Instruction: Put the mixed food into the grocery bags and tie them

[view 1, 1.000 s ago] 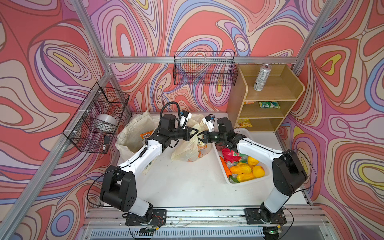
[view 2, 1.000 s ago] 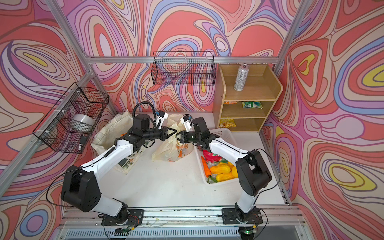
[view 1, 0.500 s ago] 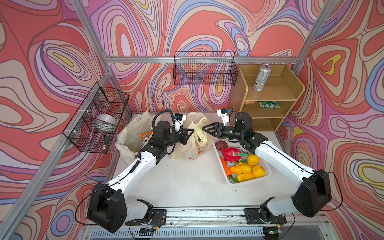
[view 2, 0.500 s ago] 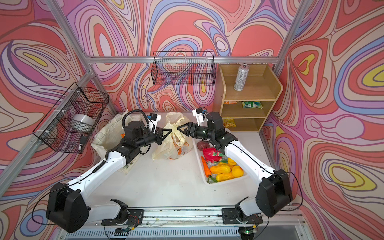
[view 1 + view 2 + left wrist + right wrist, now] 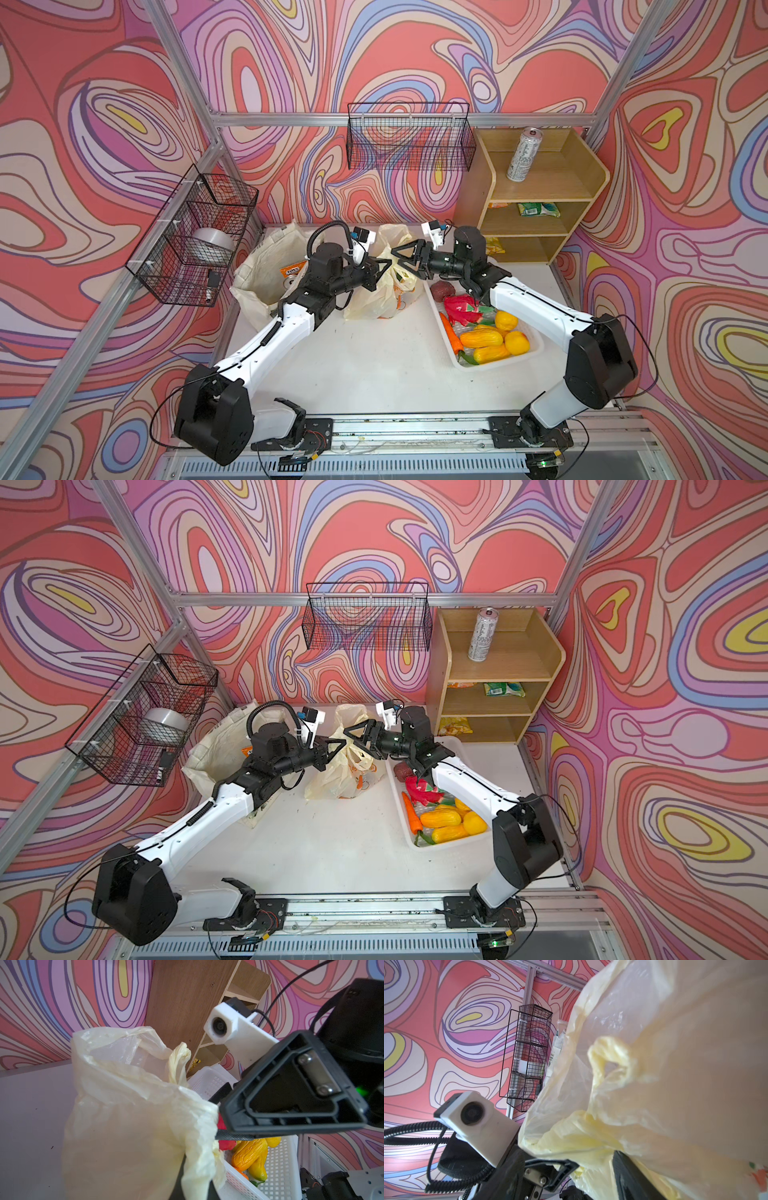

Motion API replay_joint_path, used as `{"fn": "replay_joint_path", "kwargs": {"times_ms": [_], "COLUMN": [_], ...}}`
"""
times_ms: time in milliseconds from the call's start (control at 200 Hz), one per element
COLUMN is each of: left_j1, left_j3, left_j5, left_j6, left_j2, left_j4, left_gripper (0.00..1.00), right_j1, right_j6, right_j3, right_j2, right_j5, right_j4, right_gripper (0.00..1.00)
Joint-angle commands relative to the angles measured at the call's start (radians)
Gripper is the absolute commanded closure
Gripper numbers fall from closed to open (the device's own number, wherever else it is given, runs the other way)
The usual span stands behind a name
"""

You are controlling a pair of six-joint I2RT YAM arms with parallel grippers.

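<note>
The pale-yellow plastic bag (image 5: 374,297) (image 5: 336,779) stands at mid-table beside the open canvas tote (image 5: 266,270) (image 5: 216,750), which holds an orange packet (image 5: 291,270). My left gripper (image 5: 388,266) (image 5: 344,744) (image 5: 195,1188) is shut on a strip of the plastic bag's (image 5: 124,1115) top film. My right gripper (image 5: 397,262) (image 5: 350,741) (image 5: 577,1184) faces it tip to tip, open, with bag (image 5: 675,1064) film draped between its jaws. A twisted handle loop (image 5: 610,1064) stands free. Toy fruits (image 5: 482,338) lie in the white basket (image 5: 498,365). A silver can (image 5: 523,156) stands on the shelf.
The wooden shelf (image 5: 582,174) at back right also holds a green packet (image 5: 538,209) and a yellow packet (image 5: 494,245). Wire baskets hang on the back wall (image 5: 409,137) and the left wall (image 5: 195,237). The white basket sits just right of the bag, under my right forearm.
My right gripper's jaws have spread open at the bag's top. The left gripper stays shut on the bag film, and both grippers still meet above the bag.
</note>
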Motion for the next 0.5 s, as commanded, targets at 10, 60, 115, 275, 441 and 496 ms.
{"fn": "replay_joint_path", "kwargs": {"times_ms": [10, 60, 115, 275, 441, 496], "left_j1": [-0.015, -0.019, -0.019, -0.020, -0.022, -0.022], "left_j3": [-0.006, -0.009, -0.012, -0.001, 0.010, 0.014], "left_j5": [0.030, 0.027, 0.025, 0.041, 0.094, 0.123], "left_j6": [0.020, 0.024, 0.026, 0.038, 0.068, 0.081], "left_j2": [-0.006, -0.005, -0.006, 0.000, 0.012, 0.018], "left_j4": [0.032, 0.031, 0.031, 0.016, -0.016, -0.035], "left_gripper": [1.00, 1.00, 1.00, 1.00, 1.00, 1.00], "right_j1": [0.001, 0.003, 0.004, 0.007, 0.008, 0.008], "right_j6": [0.125, 0.161, 0.175, 0.231, 0.368, 0.421], "right_j3": [-0.014, -0.014, -0.022, -0.057, -0.053, -0.043], "right_j2": [0.041, 0.058, 0.061, 0.068, 0.134, 0.165], "right_j5": [-0.024, -0.038, -0.041, -0.042, -0.057, -0.062], "right_j4": [0.168, 0.205, 0.219, 0.269, 0.461, 0.548], "right_gripper": [0.30, 0.31, 0.31, 0.30, 0.31, 0.32]}}
